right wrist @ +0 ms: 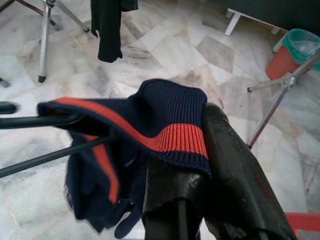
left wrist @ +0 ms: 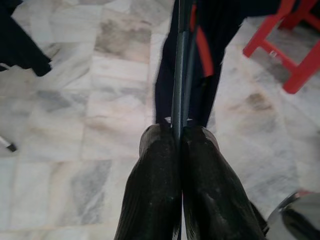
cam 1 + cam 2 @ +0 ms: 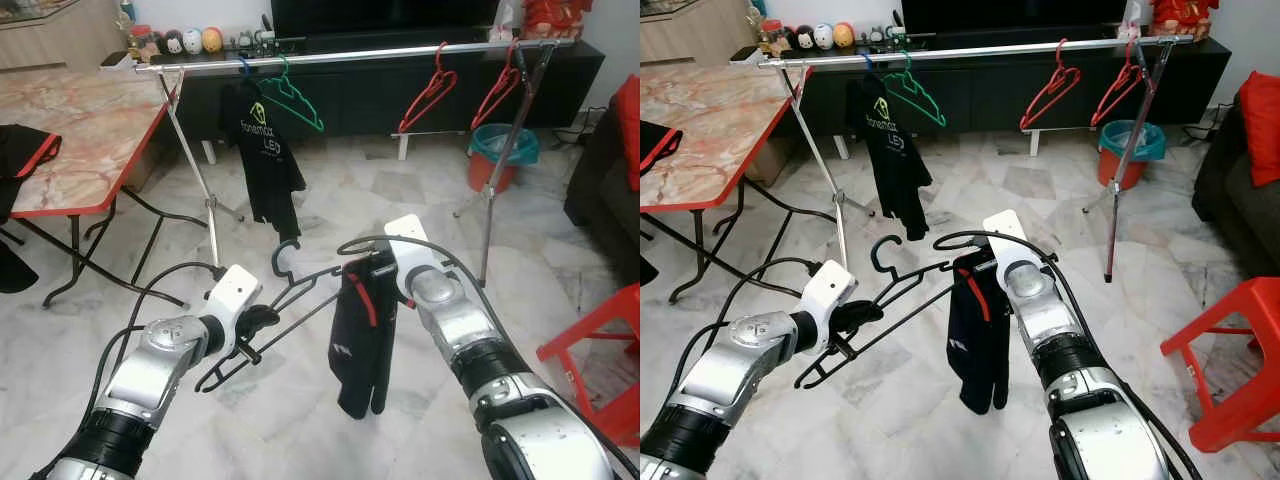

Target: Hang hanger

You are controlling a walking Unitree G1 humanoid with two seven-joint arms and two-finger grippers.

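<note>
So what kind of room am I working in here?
Most likely a home living room used for drying laundry: a marble-tiled floor, a dark TV cabinet along the wall, a marble-top folding table, and a clothes rail with hangers.

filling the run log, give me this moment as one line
left gripper shut on hanger | right gripper shut on garment at hanger's end | rail ahead, not reached

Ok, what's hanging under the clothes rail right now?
Under the clothes rail: a black T-shirt, a green hanger and two red hangers, all empty. The T-shirt covers whatever hanger holds it.
</note>
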